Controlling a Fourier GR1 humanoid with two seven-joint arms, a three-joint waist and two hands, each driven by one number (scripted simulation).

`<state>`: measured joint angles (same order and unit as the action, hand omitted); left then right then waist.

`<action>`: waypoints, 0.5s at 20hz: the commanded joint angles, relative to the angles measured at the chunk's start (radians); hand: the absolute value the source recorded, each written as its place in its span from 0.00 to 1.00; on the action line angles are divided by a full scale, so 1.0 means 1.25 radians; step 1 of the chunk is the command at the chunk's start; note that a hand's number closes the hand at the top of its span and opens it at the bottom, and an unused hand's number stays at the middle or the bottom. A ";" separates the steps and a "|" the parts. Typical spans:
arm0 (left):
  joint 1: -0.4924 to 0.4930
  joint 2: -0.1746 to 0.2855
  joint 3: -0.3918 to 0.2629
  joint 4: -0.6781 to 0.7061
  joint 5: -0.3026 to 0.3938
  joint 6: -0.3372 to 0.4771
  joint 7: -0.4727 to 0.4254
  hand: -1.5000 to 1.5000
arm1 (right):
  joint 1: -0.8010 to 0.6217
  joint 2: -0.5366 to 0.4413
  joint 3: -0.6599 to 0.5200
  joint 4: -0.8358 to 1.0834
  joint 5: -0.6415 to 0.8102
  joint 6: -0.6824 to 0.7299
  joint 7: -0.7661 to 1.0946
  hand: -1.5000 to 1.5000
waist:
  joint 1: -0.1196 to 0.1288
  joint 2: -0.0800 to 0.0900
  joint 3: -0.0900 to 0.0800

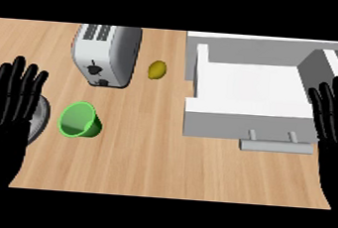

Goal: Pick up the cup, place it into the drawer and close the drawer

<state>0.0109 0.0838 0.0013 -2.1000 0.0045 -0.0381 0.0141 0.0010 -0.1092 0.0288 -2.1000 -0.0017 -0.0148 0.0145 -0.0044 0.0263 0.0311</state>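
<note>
- My left hand (9, 110) and right hand (336, 122) rest at the view's side edges, fingers straight, holding nothing.
- Green cup (80, 120) sits on the wooden counter (161, 165) (just beside my left hand).
- White drawer (230, 125) stands open, well right of it.

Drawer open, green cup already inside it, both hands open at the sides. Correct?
No. The head view shows the green cup on the counter left of the drawer, not inside it. The drawer is open; left hand and right hand are open at the sides.
</note>
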 commanded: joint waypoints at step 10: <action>-0.044 0.171 0.174 0.272 0.476 -0.322 0.034 0.00 | -0.023 -0.032 0.043 0.045 -0.016 0.067 0.062 0.00 | 0.002 -0.017 -0.027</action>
<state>-0.0161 0.2419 0.1406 -1.9048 0.4374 -0.3527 0.0277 -0.0058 -0.1324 0.0495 -2.0578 -0.0293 0.0452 0.0284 -0.0009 0.0059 0.0009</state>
